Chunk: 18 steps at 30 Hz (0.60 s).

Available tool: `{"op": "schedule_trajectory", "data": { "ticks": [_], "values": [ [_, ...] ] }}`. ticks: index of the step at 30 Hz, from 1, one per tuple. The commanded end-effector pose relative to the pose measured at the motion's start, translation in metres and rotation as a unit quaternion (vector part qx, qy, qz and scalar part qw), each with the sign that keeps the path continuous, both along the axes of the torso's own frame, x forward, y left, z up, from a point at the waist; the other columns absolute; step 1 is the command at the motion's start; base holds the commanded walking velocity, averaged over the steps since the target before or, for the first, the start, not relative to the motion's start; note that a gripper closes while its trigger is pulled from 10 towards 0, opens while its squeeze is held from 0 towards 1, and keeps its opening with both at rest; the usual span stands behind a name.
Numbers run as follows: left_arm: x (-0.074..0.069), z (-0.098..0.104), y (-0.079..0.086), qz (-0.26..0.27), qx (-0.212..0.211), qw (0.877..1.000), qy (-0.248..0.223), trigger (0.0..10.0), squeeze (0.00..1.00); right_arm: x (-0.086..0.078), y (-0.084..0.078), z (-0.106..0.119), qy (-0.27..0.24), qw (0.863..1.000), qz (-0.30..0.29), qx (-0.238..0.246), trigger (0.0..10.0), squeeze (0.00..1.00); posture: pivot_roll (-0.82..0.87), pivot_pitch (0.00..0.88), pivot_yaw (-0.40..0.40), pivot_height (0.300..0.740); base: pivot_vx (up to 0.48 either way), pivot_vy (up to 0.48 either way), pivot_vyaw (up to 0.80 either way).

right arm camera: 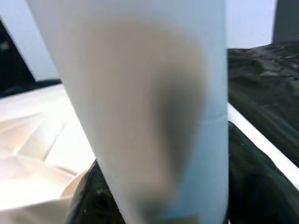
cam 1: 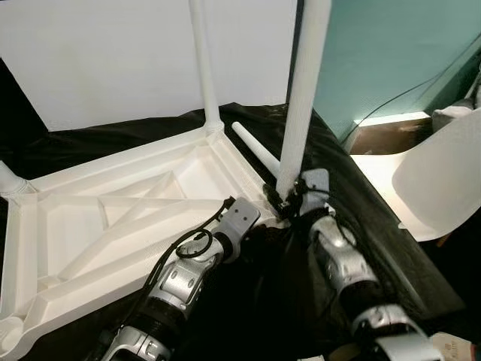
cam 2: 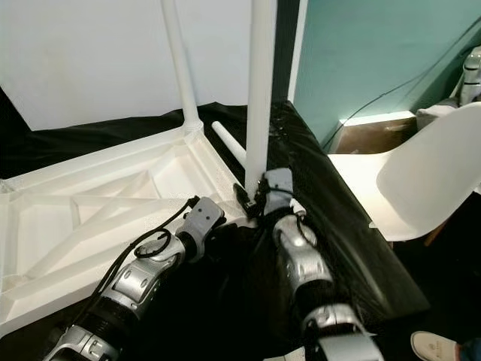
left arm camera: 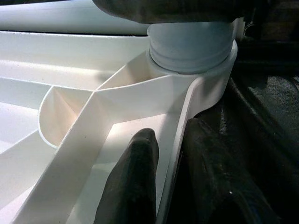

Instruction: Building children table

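Right gripper (cam 1: 289,197) is clamped low on the upright leg (cam 1: 302,98); my left gripper (left arm camera: 163,186) pinches the upturned tabletop's (cam 1: 113,218) rim. Light, stiff, slick plastic, so I'd grip near the socket.

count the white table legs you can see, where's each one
4, maybe more hidden. One leg stands upright in the tabletop's far corner. One leg stands at the near corner, held by the right gripper. One leg lies loose on the black cloth between them. One leg's base shows at the tabletop's far left corner.
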<state>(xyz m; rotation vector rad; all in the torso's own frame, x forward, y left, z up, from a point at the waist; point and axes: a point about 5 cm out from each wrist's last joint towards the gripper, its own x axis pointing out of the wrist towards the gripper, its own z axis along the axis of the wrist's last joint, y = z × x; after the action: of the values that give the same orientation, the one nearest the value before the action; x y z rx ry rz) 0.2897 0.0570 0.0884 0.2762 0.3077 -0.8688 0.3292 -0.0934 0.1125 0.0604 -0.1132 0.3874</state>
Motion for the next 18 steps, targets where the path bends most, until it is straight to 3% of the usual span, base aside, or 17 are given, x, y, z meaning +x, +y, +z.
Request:
{"op": "schedule_trajectory", "data": {
  "ticks": [1,2,3,4,5,8,9,12,13,18],
  "values": [
    [-0.019,-0.041,0.007,-0.025,0.041,0.993,0.104,10.0,0.00,-0.001,0.015,-0.001,0.015,0.999,0.017,0.046,3.8,0.00,0.07,0.000,0.020,0.740,0.000,0.000,0.00],
    [-0.019,-0.041,0.007,-0.026,0.041,0.993,0.104,10.0,0.00,0.001,0.014,0.001,0.017,0.999,0.017,0.047,4.9,0.00,0.07,0.000,0.020,0.740,0.000,0.000,0.00],
    [-0.019,-0.041,0.007,-0.026,0.041,0.993,0.104,10.0,0.00,0.001,0.014,0.001,0.017,0.999,0.017,0.047,4.9,0.00,0.07,0.000,0.020,0.740,0.000,0.000,0.00],
    [-0.019,-0.041,0.005,-0.027,0.040,0.993,0.104,10.0,0.00,0.003,0.013,0.002,0.019,0.999,0.021,0.043,10.0,0.00,0.07,0.000,0.020,0.740,0.000,0.000,0.00],
    [-0.020,-0.041,0.004,-0.027,0.038,0.993,0.105,10.0,0.00,0.005,0.010,0.004,0.021,0.999,0.024,0.042,10.0,1.00,0.07,0.000,0.018,0.740,0.000,0.000,0.00],
    [-0.020,-0.042,0.002,-0.027,0.036,0.993,0.105,10.0,0.00,0.007,0.004,0.007,0.018,0.999,0.030,0.032,10.0,1.00,0.07,0.000,0.013,0.740,0.000,0.000,0.00],
    [-0.020,-0.042,0.002,-0.025,0.035,0.993,0.105,10.0,0.00,0.009,0.001,0.008,0.014,0.999,0.040,0.020,10.0,0.67,0.07,0.000,0.013,0.740,0.000,0.000,0.00],
    [-0.019,-0.042,0.002,-0.025,0.035,0.994,0.105,10.0,0.00,0.009,0.000,0.009,0.011,0.999,0.051,0.006,10.0,0.67,0.07,0.000,0.011,0.740,0.000,0.000,0.00],
    [-0.019,-0.042,0.003,-0.024,0.035,0.994,0.105,10.0,0.00,0.008,-0.003,0.010,0.004,0.997,0.071,-0.015,10.0,0.00,0.07,0.000,0.011,0.740,0.000,0.000,0.00],
    [-0.020,-0.042,0.002,-0.023,0.034,0.994,0.104,10.0,0.00,0.009,-0.018,0.013,-0.002,0.986,0.147,-0.082,10.0,0.00,0.06,0.000,0.006,0.740,0.000,0.000,0.00]
  ]
}}
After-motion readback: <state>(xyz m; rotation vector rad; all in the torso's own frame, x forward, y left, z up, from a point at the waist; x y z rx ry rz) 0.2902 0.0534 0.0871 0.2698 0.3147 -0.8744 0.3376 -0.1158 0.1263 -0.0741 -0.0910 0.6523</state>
